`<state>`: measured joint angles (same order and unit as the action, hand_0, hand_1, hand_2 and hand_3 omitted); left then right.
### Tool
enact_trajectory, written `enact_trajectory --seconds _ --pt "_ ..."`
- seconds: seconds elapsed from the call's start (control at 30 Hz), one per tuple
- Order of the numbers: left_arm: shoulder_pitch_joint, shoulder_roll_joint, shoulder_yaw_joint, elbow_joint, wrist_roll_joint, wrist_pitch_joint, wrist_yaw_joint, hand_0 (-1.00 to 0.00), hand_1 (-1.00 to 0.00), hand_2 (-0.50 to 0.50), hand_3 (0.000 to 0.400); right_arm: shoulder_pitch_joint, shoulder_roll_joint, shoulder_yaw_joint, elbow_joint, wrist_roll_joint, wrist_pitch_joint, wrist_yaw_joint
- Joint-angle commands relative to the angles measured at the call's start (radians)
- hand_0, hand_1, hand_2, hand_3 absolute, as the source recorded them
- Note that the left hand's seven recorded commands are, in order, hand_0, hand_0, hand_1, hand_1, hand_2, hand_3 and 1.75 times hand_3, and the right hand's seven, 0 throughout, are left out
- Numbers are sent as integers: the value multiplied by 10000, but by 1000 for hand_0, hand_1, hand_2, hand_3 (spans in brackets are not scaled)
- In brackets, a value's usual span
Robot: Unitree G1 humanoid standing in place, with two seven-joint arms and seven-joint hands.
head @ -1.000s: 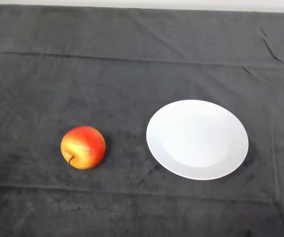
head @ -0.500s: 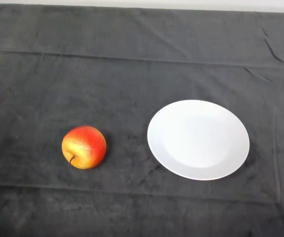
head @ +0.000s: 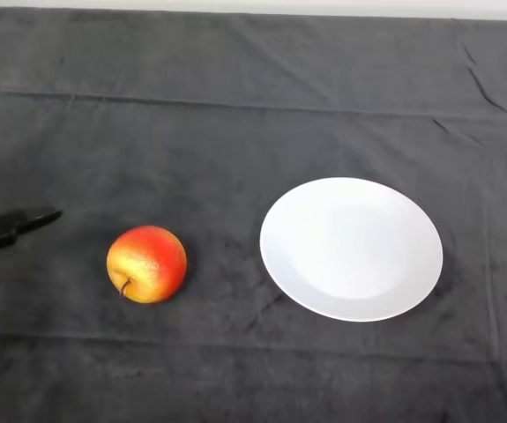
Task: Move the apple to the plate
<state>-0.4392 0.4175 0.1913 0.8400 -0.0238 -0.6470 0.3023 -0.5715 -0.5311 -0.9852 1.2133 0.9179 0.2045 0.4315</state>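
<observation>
I see the apple (head: 146,263) lying on the table (head: 235,132), left of the plate (head: 351,248) and apart from it. My hand (head: 11,227) is at the far left edge with fingers straight, holding nothing. Grasp, carry and placing are all left to do.

Glossy apple (head: 146,263), smooth white plate (head: 351,248), matt dark cloth (head: 235,132).

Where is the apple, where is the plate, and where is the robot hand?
apple (head: 146,263), head view, middle of its red and yellow skin.
plate (head: 351,249), head view, bare white centre.
robot hand (head: 11,226), head view, on a black finger at the left edge.
</observation>
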Motion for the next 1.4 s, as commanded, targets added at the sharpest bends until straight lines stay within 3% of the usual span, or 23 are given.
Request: enact_trajectory --seconds 0.03,0.37,0.57,0.8,1.1,1.4 --pt "590 -78 -270 -845 236 297 38 0 0 0 0 -22 -60 -16 -241 143 -34 -40" --pt "2344 -632 -1680 -4775 999 1651 157 0 0 0 0 4 -20 3 -329 133 -32 -77" --pt "3053 -519 -2446 -6192 1116 2558 -122 0 0 0 0 22 6 17 -388 126 -31 -103" --pt "3071 -304 -2924 -5963 1163 3052 -533 0 0 0 0 40 29 30 -444 122 -27 -130" --pt "2672 -459 -3534 -5042 1256 3579 -648 0 0 0 0 55 48 40 -493 121 -21 -157" --pt "2292 -552 -3878 -4217 1077 3664 -746 0 0 0 0 62 57 43 -518 126 -16 -173"
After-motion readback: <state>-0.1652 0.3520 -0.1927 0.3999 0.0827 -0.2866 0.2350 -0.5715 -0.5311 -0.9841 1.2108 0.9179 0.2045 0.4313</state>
